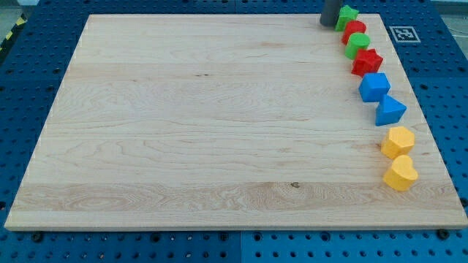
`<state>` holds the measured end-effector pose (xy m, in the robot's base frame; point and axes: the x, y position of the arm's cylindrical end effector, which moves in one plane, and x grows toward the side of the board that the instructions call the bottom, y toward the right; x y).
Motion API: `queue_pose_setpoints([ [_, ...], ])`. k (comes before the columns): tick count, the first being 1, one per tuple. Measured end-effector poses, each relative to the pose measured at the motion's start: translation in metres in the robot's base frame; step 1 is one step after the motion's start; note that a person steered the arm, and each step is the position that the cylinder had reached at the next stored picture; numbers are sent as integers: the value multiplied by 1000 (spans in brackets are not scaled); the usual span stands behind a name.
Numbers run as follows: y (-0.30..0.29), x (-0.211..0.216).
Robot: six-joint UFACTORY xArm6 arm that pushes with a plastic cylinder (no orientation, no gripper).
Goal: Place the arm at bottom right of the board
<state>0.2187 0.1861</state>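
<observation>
My tip (328,24) is at the view's top right, on the board's top edge, touching or just left of a green block (347,15). Below it a column of blocks runs down the right edge: a red block (355,31), a green round block (357,44), a red star block (367,61), a blue cube (374,87), a blue triangular block (390,111), a yellow hexagonal block (398,140) and a yellow heart block (401,174). The wooden board (205,124) fills most of the view.
The board lies on a blue perforated table (446,80). A white marker tag (404,33) sits off the board at the top right. Yellow-black tape (9,35) shows at the top left.
</observation>
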Motion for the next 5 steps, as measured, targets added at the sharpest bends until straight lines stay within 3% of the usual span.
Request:
queue_pose_setpoints([
  [3,22,0],
  [5,-63,-26],
])
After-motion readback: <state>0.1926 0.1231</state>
